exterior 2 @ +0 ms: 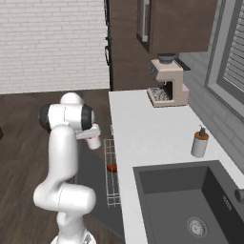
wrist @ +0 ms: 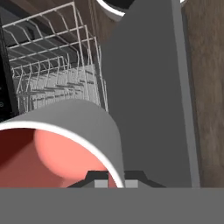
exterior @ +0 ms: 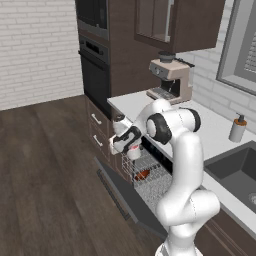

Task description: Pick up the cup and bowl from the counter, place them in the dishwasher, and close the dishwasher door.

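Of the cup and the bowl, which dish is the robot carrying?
The cup, white outside and red inside, pinched by its rim in the gripper. The reddish-brown bowl already lies in the dishwasher rack.

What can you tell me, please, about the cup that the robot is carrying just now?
The small white cylindrical cup with a red inside looks smooth and glossy, with a thin white rim. The hand pinches its wall at the rim, one finger on each side. It hangs above the light wire rack of the open dishwasher, over the dark drop-down door, touching nothing else.
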